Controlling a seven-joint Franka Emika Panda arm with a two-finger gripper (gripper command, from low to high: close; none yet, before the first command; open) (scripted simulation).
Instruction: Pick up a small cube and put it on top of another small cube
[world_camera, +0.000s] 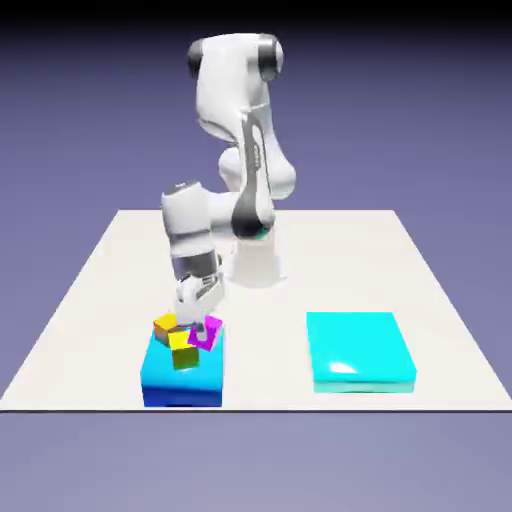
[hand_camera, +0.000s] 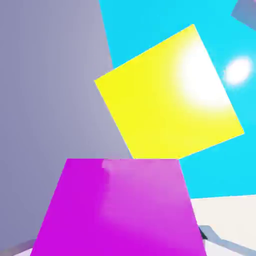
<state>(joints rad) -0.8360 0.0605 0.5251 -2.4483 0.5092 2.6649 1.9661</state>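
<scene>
The jaws (world_camera: 202, 328) are closed on the purple cube (hand_camera: 120, 210), which sits between them beside the yellow cube (hand_camera: 170, 95), so gripping and lifting seem done, while stacking remains.

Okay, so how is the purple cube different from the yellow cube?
The purple cube is magenta, while the yellow cube is bright yellow. The purple cube is gripped between the gripper's fingertips; the yellow cube isn't held. Both are small cubes, much smaller than the blue block.
</scene>
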